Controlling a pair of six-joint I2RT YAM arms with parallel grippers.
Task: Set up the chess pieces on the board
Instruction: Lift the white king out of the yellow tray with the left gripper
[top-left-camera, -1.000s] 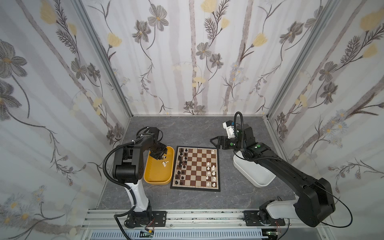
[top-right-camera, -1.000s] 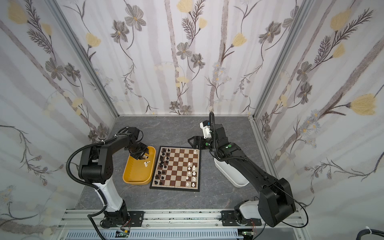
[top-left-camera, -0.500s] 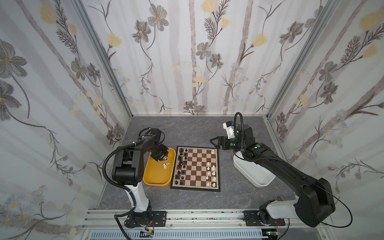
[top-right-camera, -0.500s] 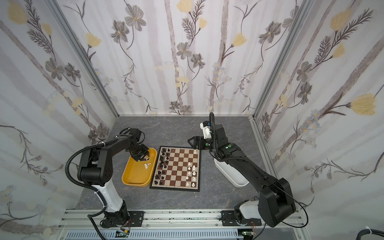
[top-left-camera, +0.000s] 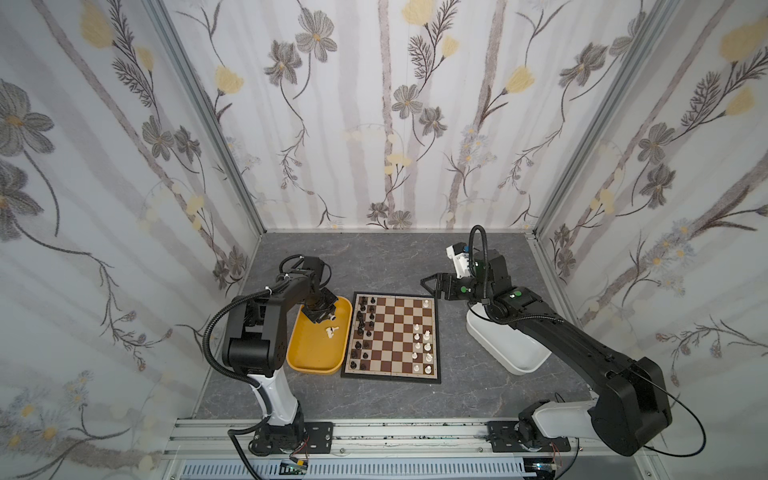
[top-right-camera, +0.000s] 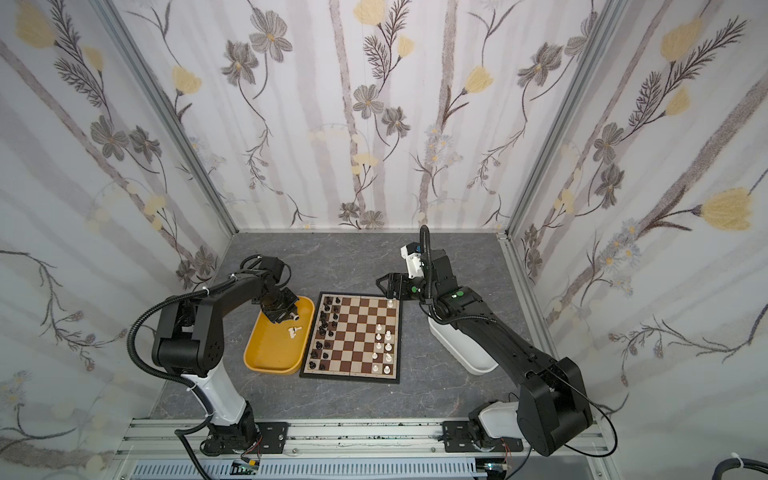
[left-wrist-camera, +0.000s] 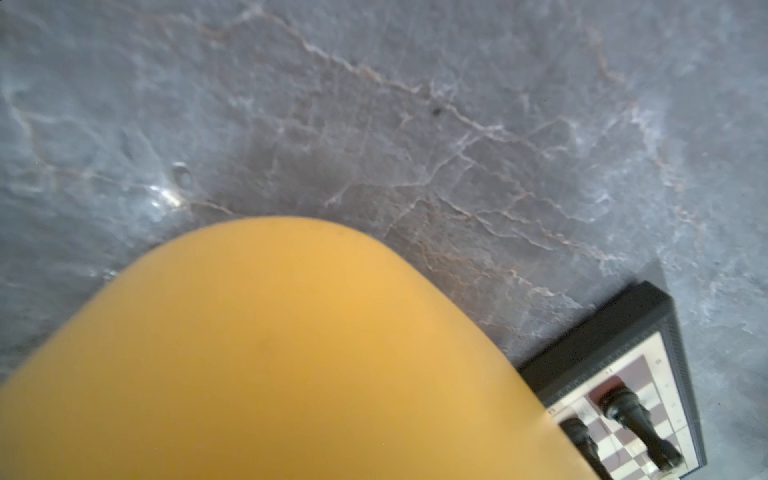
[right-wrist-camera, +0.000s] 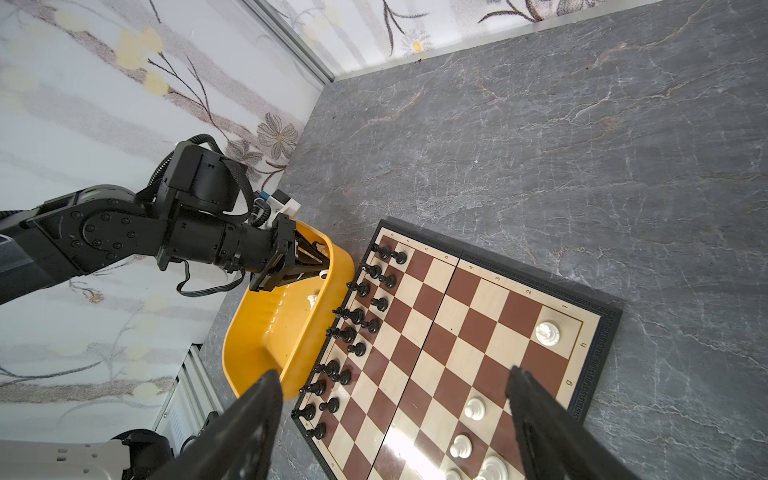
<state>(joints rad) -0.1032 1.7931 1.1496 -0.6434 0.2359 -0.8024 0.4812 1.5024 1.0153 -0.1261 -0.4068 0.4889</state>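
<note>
Change, left: compared with a second ago, my left arm (top-left-camera: 286, 291) has barely shifted. The left jaws are still low over the far end of the yellow tub (top-left-camera: 316, 353).
Change, right: the right arm (top-left-camera: 540, 328) is in the same pose, and nothing on the board (top-left-camera: 395, 332) has moved.
Left jaws: drawn close together and angled down into the tub. A small white piece (top-left-camera: 332, 316) sits right at the tips. I cannot tell if it is pinched, as it is too small in both top views. The left wrist view gives only blurred tub wall and a board corner.
Right jaws: spread wide with nothing between them, hanging by the board's far right corner. One of the fingertips (right-wrist-camera: 266, 399) frames each side of the board in the right wrist view.
Loose bits: a white cluster (top-left-camera: 330, 331) lies on the tub floor, just beside the left jaws but apart from them. I can't count the pieces in it.
Black pieces (top-left-camera: 361, 332): glossy and upright, in two columns along the board edge beside the yellow tub.
White pieces (top-left-camera: 422, 353): in two columns on the opposite edge, filling the near half only.
Lone white piece (top-left-camera: 426, 303): stands alone at the far corner, near the right jaws.
Board: flat on the grey desk (top-left-camera: 374, 262), between the yellow tub and the white tub (top-left-camera: 515, 361).
</note>
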